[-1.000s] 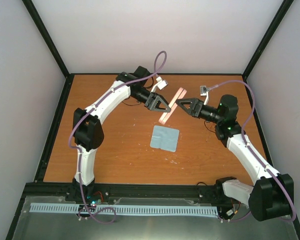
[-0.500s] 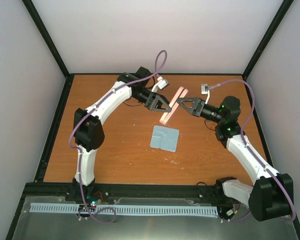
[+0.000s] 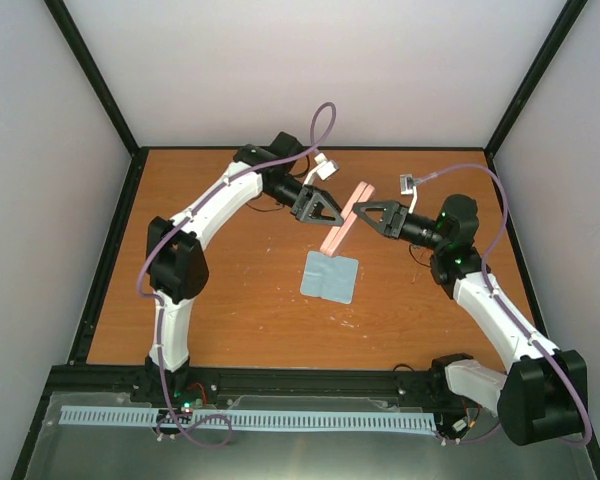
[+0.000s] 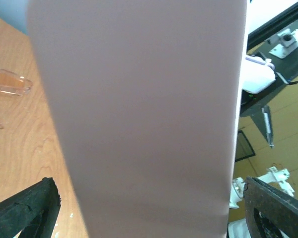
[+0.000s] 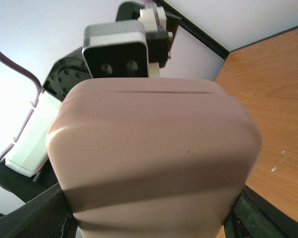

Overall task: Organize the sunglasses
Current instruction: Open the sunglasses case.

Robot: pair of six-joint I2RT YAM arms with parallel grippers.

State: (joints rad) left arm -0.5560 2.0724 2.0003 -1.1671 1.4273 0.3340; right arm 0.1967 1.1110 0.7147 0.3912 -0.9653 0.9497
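Observation:
The closed pink case [image 3: 347,217] is held off the table between both arms, slanting from far right to near left. My left gripper [image 3: 332,213] is open around it on the left, and the case [image 4: 139,119] fills the left wrist view between the fingers [image 4: 25,210]. My right gripper [image 3: 364,213] grips it from the right, and the case's end [image 5: 154,158] fills the right wrist view. The sunglasses [image 4: 10,83], thin and translucent orange, lie on the wood at the left of the left wrist view. I cannot make them out clearly from above.
A light blue square cloth [image 3: 330,276] lies flat on the wooden table [image 3: 230,290] just in front of the case. Black frame rails edge the table, with grey walls behind and at the sides.
The right gripper has closed onto the case. The case between the grippers has shifted slightly. The left gripper has opened fully.

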